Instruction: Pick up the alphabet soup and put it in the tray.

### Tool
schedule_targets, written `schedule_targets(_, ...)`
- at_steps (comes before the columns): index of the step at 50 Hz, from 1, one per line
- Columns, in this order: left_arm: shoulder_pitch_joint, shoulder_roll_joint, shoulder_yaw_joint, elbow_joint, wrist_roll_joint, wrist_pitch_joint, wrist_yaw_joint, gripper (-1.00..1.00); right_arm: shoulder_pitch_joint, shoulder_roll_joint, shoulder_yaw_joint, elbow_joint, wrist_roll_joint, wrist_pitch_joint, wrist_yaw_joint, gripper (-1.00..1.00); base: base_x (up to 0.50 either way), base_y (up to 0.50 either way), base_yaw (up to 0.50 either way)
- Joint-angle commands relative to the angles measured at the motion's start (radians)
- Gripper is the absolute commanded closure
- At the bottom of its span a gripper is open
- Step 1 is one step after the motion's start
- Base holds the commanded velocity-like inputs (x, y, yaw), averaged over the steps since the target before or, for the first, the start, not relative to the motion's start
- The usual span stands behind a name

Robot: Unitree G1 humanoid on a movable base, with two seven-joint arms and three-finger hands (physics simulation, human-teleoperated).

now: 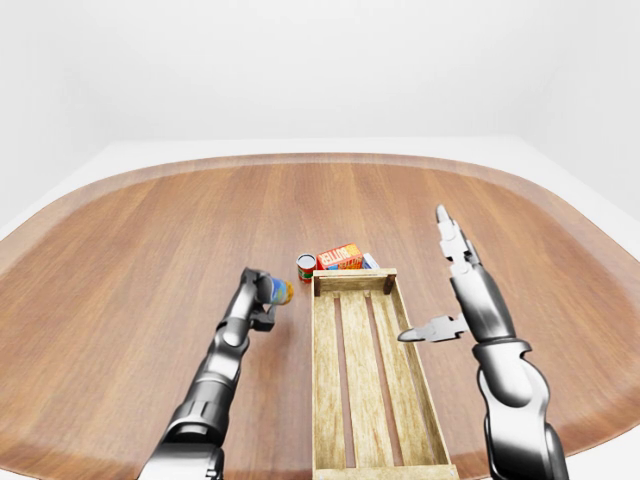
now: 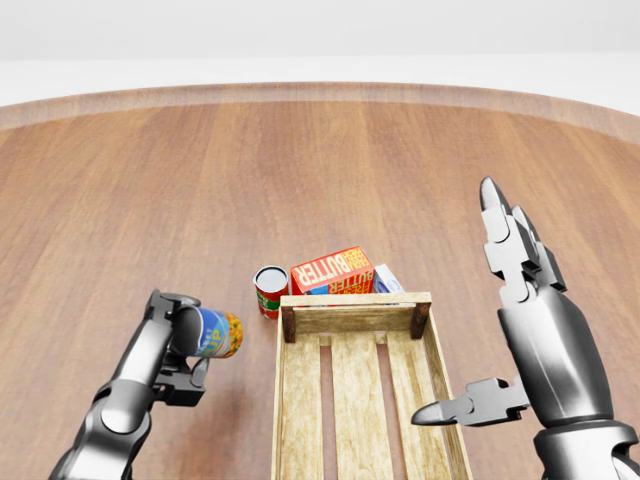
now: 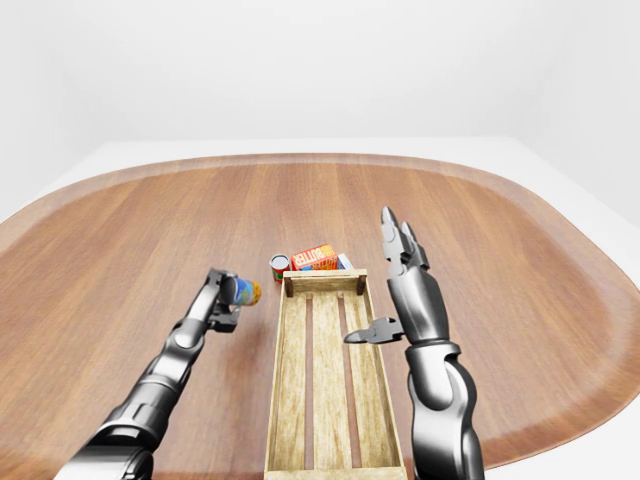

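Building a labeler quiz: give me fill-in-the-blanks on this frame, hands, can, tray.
1. The left hand is closed on a can that lies to the ___ of the wooden tray in the head view.
2. The right hand has its fingers ___.
3. The tray holds ___ items.
4. The box beyond the tray reads ___.

Missing words: left; open; no; BUTTER

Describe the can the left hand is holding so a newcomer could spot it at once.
Find the wooden tray on the brown table. Left of its top end, the left hand grips a can lying sideways. Unlike the upright red can nearby, it is blue and yellow.
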Motion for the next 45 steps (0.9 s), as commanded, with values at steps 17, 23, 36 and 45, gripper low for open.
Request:
schedule_targets(17,0.157,-0.034,0.013,-0.450,-0.033,0.141,-0.103,0.84,-0.004,0.000,0.004,0.008,-0.004,0.000,-0.002,-1.00,0.00,0.00,0.00)
schedule_targets(23,0.183,-0.046,0.008,-0.535,-0.019,0.145,-0.117,0.84,-0.004,-0.001,0.003,0.008,-0.004,0.000,-0.002,-1.00,0.00,0.00,0.00)
schedule_targets(36,0.208,-0.059,-0.001,-0.605,-0.005,0.145,-0.138,1.00,-0.005,-0.001,0.004,0.012,-0.004,0.000,-0.004,-1.00,0.00,0.00,0.00)
schedule_targets(45,0.237,-0.070,-0.011,-0.698,0.013,0.145,-0.159,1.00,-0.004,-0.001,0.003,0.008,-0.004,0.000,-0.002,-1.00,0.00,0.00,0.00)
